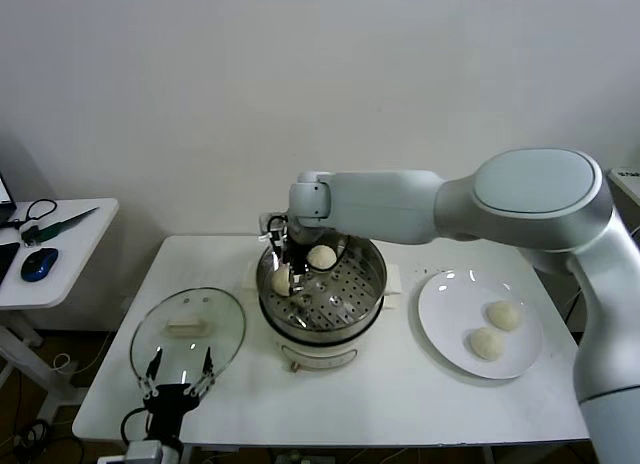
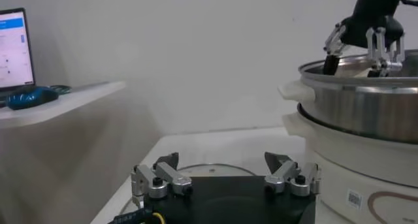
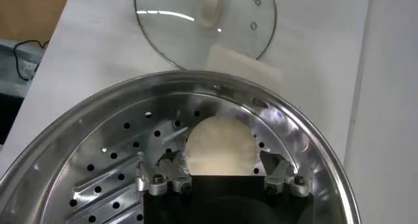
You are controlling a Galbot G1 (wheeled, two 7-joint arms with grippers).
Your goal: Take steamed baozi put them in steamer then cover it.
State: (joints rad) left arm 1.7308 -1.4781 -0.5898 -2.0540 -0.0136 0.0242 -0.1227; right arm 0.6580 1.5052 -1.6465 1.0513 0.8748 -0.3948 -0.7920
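Two smooth round baozi on perforated steel steamer tray.

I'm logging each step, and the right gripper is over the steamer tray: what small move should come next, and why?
Probably close the right gripper on the baozi in the steamer. Its fingers stand open around a baozi resting on the tray, so that bun looks ready to grip, and two baozi wait on the plate.
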